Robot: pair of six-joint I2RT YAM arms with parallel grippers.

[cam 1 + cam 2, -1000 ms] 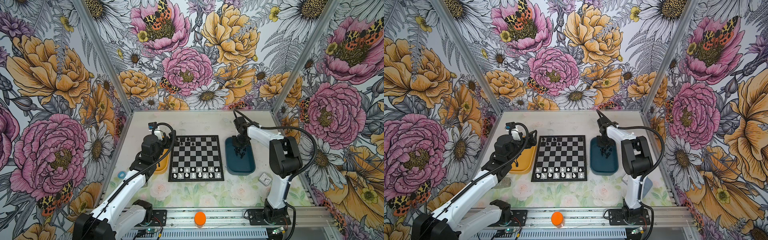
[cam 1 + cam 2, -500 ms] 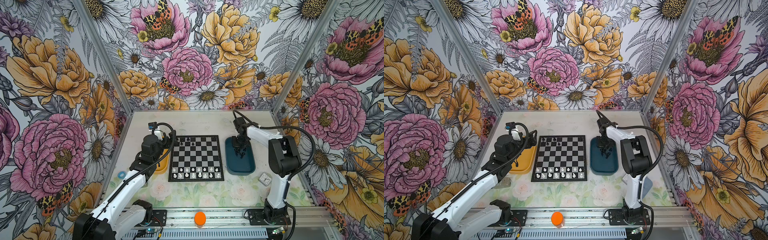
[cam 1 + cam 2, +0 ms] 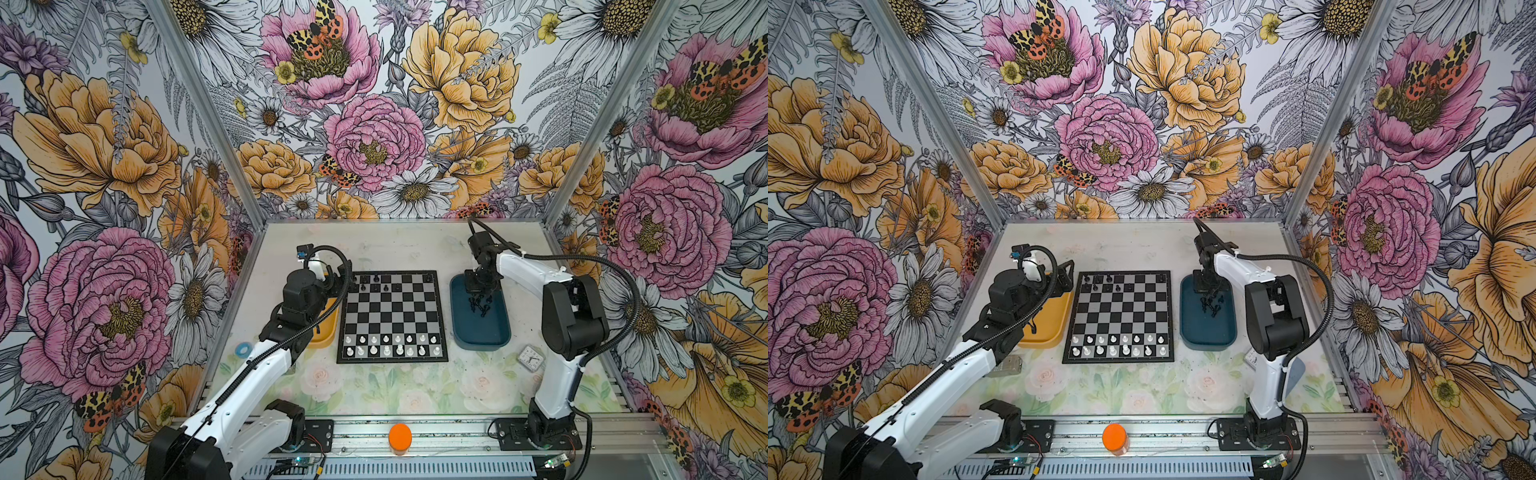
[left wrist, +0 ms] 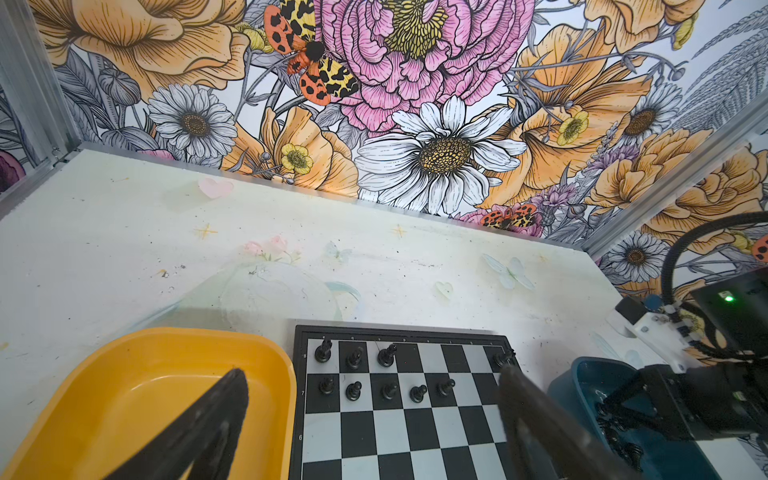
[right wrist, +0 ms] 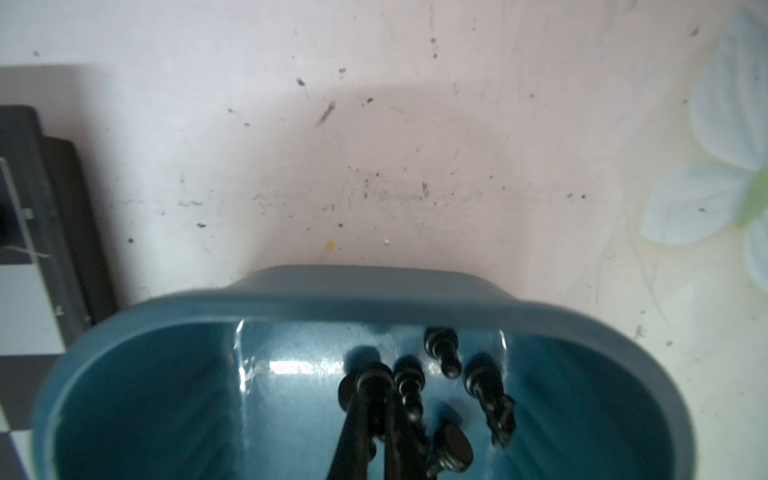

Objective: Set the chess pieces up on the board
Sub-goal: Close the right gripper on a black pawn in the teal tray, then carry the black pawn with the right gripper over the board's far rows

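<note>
My right end effector (image 5: 372, 395) is clenched low in the dark blue tray (image 5: 374, 297), seemingly pinching one of the black chessmen (image 5: 442, 351). I'd lift straight up so the neighbours just beside its fingers don't topple, then carry it inward to the chessboard (image 3: 392, 316). The left end effector (image 4: 372, 374) hangs released above the seam between that board and the yellow tray (image 4: 145, 374). I count nine black chessmen placed, about five visible around my grip, apparently sixteen white chessmen (image 3: 392, 345), and two trays.
</note>
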